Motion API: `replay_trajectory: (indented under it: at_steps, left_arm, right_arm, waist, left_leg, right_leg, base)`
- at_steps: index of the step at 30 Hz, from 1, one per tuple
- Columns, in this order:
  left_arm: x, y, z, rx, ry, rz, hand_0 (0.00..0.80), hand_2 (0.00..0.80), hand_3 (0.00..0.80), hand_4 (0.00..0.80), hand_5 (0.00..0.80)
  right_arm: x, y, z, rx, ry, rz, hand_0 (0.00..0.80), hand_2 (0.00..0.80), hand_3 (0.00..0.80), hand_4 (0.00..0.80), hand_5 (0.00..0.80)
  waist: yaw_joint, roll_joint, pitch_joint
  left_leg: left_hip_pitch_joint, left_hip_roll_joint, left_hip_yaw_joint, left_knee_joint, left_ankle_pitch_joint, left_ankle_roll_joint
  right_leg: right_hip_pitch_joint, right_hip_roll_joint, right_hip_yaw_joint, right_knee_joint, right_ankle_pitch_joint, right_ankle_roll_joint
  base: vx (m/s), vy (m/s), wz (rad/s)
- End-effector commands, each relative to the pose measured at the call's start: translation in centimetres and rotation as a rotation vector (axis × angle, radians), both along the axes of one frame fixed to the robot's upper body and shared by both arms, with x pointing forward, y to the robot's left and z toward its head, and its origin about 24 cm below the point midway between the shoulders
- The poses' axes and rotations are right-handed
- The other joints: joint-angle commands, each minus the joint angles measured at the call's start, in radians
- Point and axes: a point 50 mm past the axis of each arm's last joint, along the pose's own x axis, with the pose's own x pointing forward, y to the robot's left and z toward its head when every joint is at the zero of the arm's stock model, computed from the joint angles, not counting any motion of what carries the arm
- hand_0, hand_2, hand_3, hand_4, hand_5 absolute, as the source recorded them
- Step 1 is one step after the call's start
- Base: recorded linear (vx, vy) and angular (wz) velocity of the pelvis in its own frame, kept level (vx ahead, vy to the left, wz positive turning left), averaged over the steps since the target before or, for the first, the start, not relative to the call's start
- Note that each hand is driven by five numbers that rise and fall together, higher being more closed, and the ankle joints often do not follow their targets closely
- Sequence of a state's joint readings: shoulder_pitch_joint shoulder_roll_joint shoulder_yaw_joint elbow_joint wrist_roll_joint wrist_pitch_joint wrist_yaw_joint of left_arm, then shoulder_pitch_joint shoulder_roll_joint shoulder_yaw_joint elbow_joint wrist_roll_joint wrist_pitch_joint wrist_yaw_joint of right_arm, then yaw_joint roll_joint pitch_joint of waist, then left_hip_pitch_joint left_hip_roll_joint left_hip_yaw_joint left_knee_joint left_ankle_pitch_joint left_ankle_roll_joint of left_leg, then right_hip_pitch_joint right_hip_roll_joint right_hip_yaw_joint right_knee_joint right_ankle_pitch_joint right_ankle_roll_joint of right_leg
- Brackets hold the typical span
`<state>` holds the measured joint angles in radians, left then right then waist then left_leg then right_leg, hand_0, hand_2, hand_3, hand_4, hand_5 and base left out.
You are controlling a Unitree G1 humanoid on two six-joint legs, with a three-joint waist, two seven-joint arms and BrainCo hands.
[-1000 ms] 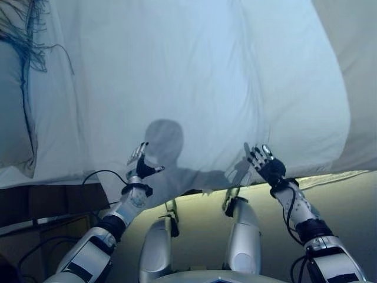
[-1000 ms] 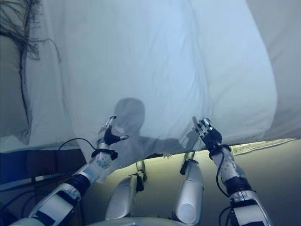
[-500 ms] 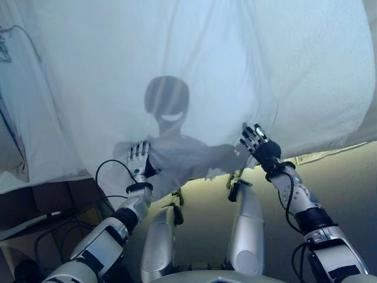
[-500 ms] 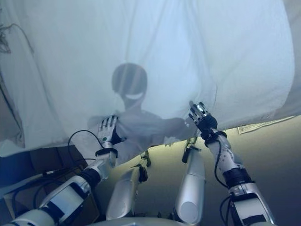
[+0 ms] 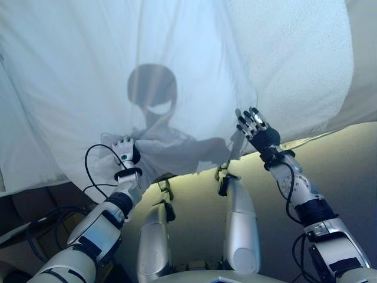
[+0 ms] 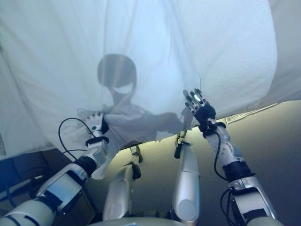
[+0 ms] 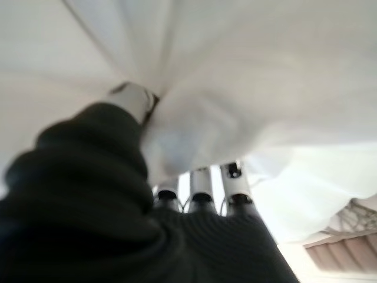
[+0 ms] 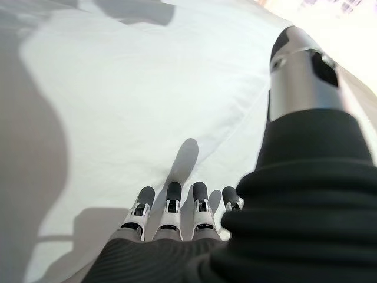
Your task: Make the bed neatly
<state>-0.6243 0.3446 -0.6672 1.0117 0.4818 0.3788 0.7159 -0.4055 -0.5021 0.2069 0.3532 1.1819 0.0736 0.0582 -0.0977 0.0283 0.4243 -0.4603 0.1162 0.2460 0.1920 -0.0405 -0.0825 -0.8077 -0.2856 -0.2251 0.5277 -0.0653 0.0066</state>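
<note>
Gripping now — eye views show the left hand [image 5: 125, 154], flat half a second ago, bunching the sheet [image 5: 177, 71] over the bed's edge; its wrist view confirms. Right hand [image 8: 177, 218] — fingers straight, empty above the sheet — ready to smooth.

One white sheet [image 5: 194, 65] covers the bed. Two robot hands are in view: one left hand [image 5: 125, 152] and one right hand [image 5: 254, 128]. One strip of floor [image 5: 347, 177] shows.
</note>
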Motion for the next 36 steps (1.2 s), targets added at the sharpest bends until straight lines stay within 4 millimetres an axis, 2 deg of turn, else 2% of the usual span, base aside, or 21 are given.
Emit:
replay_trajectory:
  at_steps: [1, 7, 10, 16, 23, 28, 29, 33, 34, 35, 36]
  left_arm:
    - [-2.8, 1.7, -3.5, -0.097, 0.137, 0.113, 0.8, 0.8, 0.8, 0.8, 0.8]
    - [-5.2, 2.1, -6.1, -0.164, 0.244, 0.134, 0.8, 0.8, 0.8, 0.8, 0.8]
    - [-7.8, 2.8, -8.3, -0.199, 0.346, 0.156, 0.8, 0.8, 0.8, 0.8, 0.8]
    - [-12.8, 4.8, -11.1, -0.203, 0.485, 0.193, 0.8, 0.8, 0.8, 0.8, 0.8]
    - [-17.1, 5.8, -12.7, -0.195, 0.602, 0.172, 0.8, 0.8, 0.8, 0.8, 0.8]
    - [-20.1, 5.9, -13.9, -0.241, 0.711, 0.217, 0.8, 0.8, 0.8, 0.8, 0.8]
    - [-20.5, 5.7, -14.2, -0.248, 0.724, 0.212, 0.8, 0.8, 0.8, 0.8, 0.8]
    - [-21.0, 4.7, -14.5, -0.252, 0.722, 0.177, 0.8, 0.8, 0.8, 0.8, 0.8]
    - [-20.8, 4.7, -14.3, -0.245, 0.694, 0.172, 0.254, 0.254, 0.254, 0.254, 0.254]
    - [-20.5, 4.7, -14.2, -0.238, 0.675, 0.17, 0.0, 0.0, 0.0, 0.0, 0.0]
    - [-20.2, 4.8, -14.1, -0.24, 0.671, 0.161, 0.0, 0.0, 0.0, 0.0, 0.0]
  right_arm:
    - [-0.5, 0.1, 1.1, 0.065, -0.075, 0.027, 0.0, 0.0, 0.0, 0.0, 0.0]
    - [-1.6, -0.9, -0.6, 0.066, -0.024, 0.008, 0.0, 0.0, 0.0, 0.0, 0.0]
    - [-2.6, -1.9, -2.0, 0.054, 0.023, -0.004, 0.0, 0.0, 0.0, 0.0, 0.0]
    - [-4.8, -3.4, -4.4, 0.032, 0.095, -0.026, 0.0, 0.0, 0.0, 0.0, 0.0]
    - [-6.9, -4.1, -6.4, 0.028, 0.171, -0.044, 0.0, 0.0, 0.0, 0.0, 0.0]
    - [-7.9, -4.2, -7.4, 0.03, 0.227, -0.066, 0.0, 0.0, 0.0, 0.0, 0.0]
    - [-8.1, -4.2, -7.5, 0.028, 0.236, -0.067, 0.0, 0.0, 0.0, 0.0, 0.0]
    - [-8.5, -3.9, -8.0, 0.039, 0.258, -0.065, 0.0, 0.0, 0.0, 0.0, 0.0]
    - [-8.5, -3.8, -8.1, 0.046, 0.257, -0.071, 0.0, 0.0, 0.0, 0.0, 0.0]
    - [-8.5, -3.8, -8.2, 0.054, 0.256, -0.078, 0.0, 0.0, 0.0, 0.0, 0.0]
    - [-8.5, -3.7, -8.2, 0.063, 0.253, -0.085, 0.0, 0.0, 0.0, 0.0, 0.0]
  waist:
    - [0.022, -0.031, -0.037]
    - [0.025, -0.004, -0.104]
    - [0.029, 0.014, -0.155]
    - [0.047, 0.031, -0.217]
    - [0.071, 0.046, -0.26]
    - [0.088, 0.056, -0.274]
    - [0.087, 0.054, -0.274]
    - [0.099, 0.047, -0.286]
    - [0.102, 0.042, -0.286]
    - [0.106, 0.038, -0.285]
    - [0.109, 0.033, -0.282]
  left_leg:
    - [-0.061, 0.107, -0.033, 0.041, 0.058, -0.053]
    - [0.051, 0.097, -0.002, 0.028, 0.04, -0.053]
    - [0.15, 0.081, 0.021, 0.009, 0.021, -0.052]
    - [0.297, 0.05, 0.036, -0.028, -0.002, -0.04]
    - [0.401, 0.03, 0.035, -0.077, -0.002, -0.031]
    - [0.43, 0.025, 0.012, -0.069, -0.004, -0.031]
    - [0.427, 0.022, 0.02, -0.068, 0.012, -0.024]
    - [0.452, 0.035, 0.024, -0.083, 0.015, -0.03]
    - [0.451, 0.04, 0.023, -0.086, 0.017, -0.033]
    - [0.452, 0.045, 0.022, -0.09, 0.019, -0.035]
    - [0.45, 0.051, 0.021, -0.089, 0.019, -0.036]
  right_leg:
    - [0.063, -0.129, 0.008, -0.211, 0.245, 0.234]
    - [0.142, -0.172, -0.003, -0.216, 0.235, 0.238]
    - [0.218, -0.193, -0.012, -0.236, 0.23, 0.241]
    - [0.369, -0.212, -0.038, -0.283, 0.222, 0.246]
    - [0.51, -0.214, -0.086, -0.333, 0.216, 0.25]
    - [0.563, -0.231, -0.1, -0.321, 0.199, 0.248]
    - [0.566, -0.236, -0.111, -0.325, 0.213, 0.24]
    - [0.61, -0.225, -0.128, -0.35, 0.208, 0.246]
    - [0.613, -0.223, -0.132, -0.356, 0.21, 0.248]
    - [0.617, -0.221, -0.137, -0.361, 0.211, 0.249]
    - [0.618, -0.221, -0.14, -0.362, 0.212, 0.249]
  base:
    - [0.051, 0.007, 0.01]
    - [0.108, 0.04, -0.04]
    - [0.211, 0.061, -0.04]
    - [0.188, 0.01, 0.04]
    - [0.137, -0.017, 0.01]
    - [0.113, 0.009, 0.09]
    - [0.067, 0.031, 0.08]
    - [0.047, -0.04, 0.05]
    - [-0.011, -0.116, -0.02]
    - [-0.034, -0.133, -0.03]
    - [-0.045, -0.133, 0.06]
